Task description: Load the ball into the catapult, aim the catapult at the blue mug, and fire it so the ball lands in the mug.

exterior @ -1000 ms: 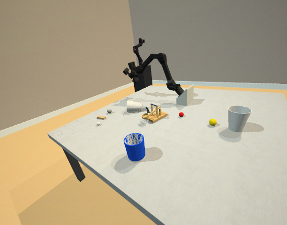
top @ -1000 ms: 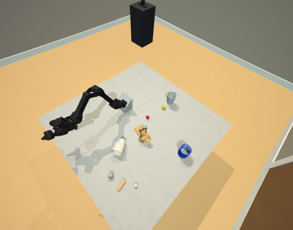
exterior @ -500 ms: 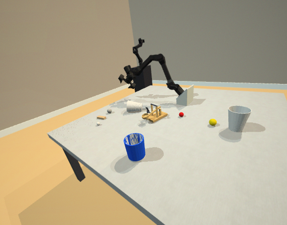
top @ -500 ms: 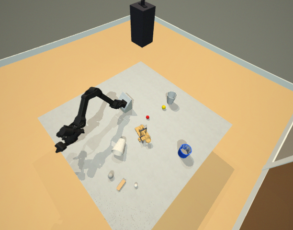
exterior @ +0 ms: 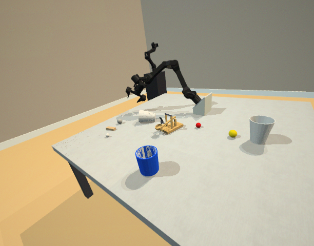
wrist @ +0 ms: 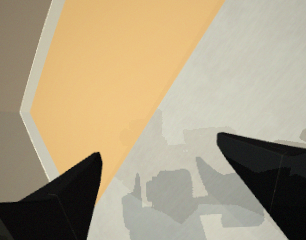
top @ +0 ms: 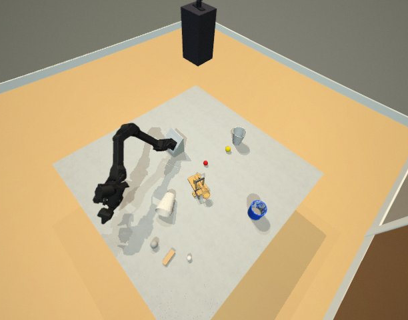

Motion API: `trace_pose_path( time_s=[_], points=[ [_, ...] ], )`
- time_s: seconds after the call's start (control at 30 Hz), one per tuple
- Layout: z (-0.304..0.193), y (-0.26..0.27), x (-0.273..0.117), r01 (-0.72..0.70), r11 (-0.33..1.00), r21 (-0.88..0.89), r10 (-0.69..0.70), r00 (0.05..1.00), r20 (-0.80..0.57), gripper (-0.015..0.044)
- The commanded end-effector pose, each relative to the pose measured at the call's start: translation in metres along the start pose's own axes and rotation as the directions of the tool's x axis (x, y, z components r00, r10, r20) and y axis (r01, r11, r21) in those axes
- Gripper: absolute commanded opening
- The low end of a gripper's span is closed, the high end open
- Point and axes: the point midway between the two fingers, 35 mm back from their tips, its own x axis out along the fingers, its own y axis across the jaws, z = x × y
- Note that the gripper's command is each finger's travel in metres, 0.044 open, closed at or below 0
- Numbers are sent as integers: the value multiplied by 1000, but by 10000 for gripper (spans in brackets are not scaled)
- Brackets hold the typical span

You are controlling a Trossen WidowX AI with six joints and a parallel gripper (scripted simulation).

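Four small balls you can count in the top view: the red ball (top: 205,163) (exterior: 198,125) near the catapult (top: 194,180) (exterior: 173,128), the yellow ball (top: 228,149) (exterior: 232,133) just beside the grey cup (top: 238,137) (exterior: 260,130), and the grey ball (top: 154,244) (exterior: 119,121) and the white ball (top: 189,257) (exterior: 107,135) on the two sides of the wooden block (top: 169,257) (exterior: 111,128). The blue mug (top: 251,213) (exterior: 148,164) stands upright, well apart from the catapult. Your gripper (top: 113,205) (exterior: 133,99) (wrist: 160,147) is partly covered by its own arm, so its fingers are difficult for you to separate here. The near corner of the table (top: 215,241) (exterior: 231,185) (wrist: 268,65) is cut off by the bottom edge.

In the exterior view, you see the gripper in the air, its fingers spread with nothing between them. The white cup (top: 167,203) (exterior: 146,116) lies on its side behind the catapult. The catapult's spoon is too small for you to read its contents, and the bottom inside the blue mug is hidden by its wall.

In the wrist view, you have only the two dark fingers, wide apart and cut off at the frame's lower part. Shadows lie on the table below them.
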Motion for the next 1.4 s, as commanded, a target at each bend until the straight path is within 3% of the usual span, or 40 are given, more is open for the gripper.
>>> trace_pose_path(
  time_s=[0.0,0.43,0.9,1.37],
  points=[
    [-33,4,-6,-5,998,-57,0,995,-97,440],
    [-118,11,-40,-62,976,-211,-14,940,-341,440],
    [-202,11,-97,-204,900,-385,-63,812,-580,440],
    [-257,4,-154,-336,806,-487,-121,713,-691,440]
  ],
)
